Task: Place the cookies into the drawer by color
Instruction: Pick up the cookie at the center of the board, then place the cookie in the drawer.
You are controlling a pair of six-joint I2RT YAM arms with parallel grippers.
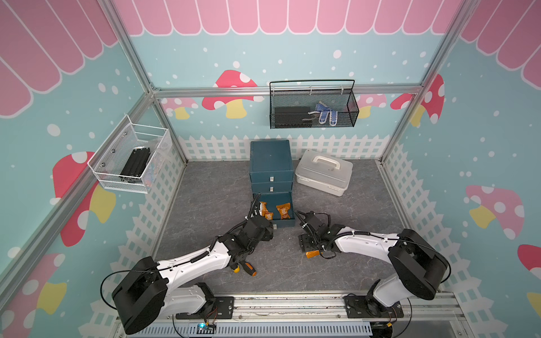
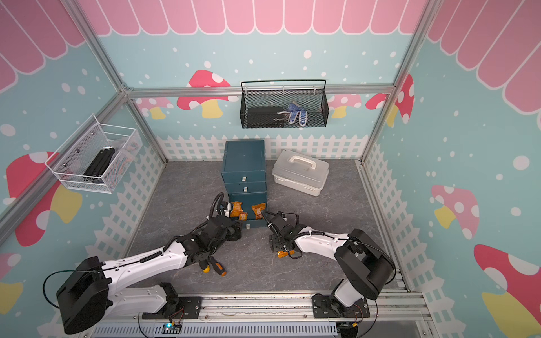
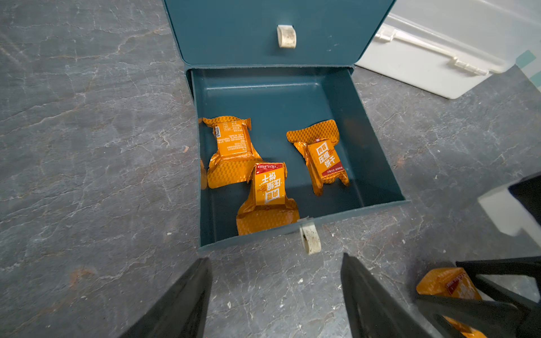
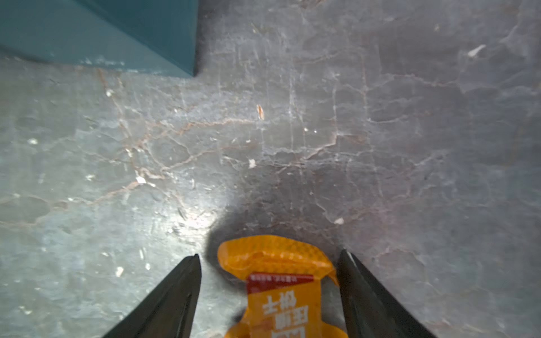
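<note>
Staged robot-laboratory test cell: silver aluminium-profile frame carrying printed mushroom-and-fence wall panels; white-and-black left arm and right arm bolted to near metal rail.

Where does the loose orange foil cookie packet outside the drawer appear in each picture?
Top view: orange foil cookie packet under white right arm's wrist.
Top view: same place.
Left wrist: packet beside dark teal drawer unit.
Right wrist: packet inside black right claw.
Shared landmark: the drawer unit.

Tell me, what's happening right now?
Left pincer open, empty, fronting open drawer. Right pincer open astride orange cookie. Three orange cookies in drawer. Left pincer may obstruct.
</note>
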